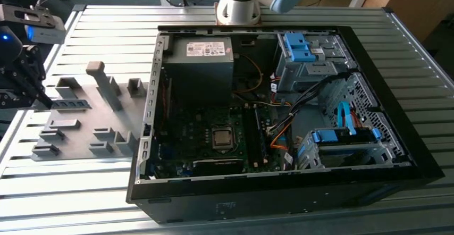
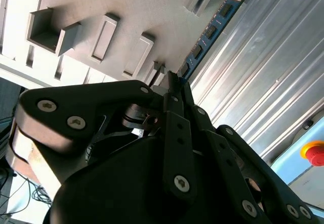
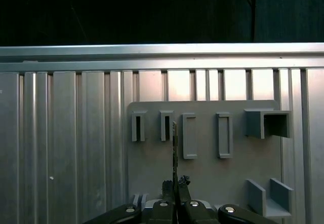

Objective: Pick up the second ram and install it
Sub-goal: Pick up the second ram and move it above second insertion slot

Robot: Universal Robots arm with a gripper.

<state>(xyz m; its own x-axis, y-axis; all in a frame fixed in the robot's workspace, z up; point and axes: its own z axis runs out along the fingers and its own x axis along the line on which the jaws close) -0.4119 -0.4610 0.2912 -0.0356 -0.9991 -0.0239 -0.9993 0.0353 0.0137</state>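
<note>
At the grey tray (image 1: 78, 135), tool (image 3: 175, 183) clamped on second ram (image 2: 211, 31), slim blue-green board, dark chips

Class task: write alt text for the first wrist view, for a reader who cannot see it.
A black claw is closed on the second ram, a thin memory stick seen edge-on. Beyond it lies a grey tray with upright blocks, on a ribbed metal table.

Tray (image 1: 89, 119) matt grey plastic; table (image 1: 106, 33) ribbed bare metal, slight sheen; second ram (image 2: 210, 31) smooth circuit board.
</note>
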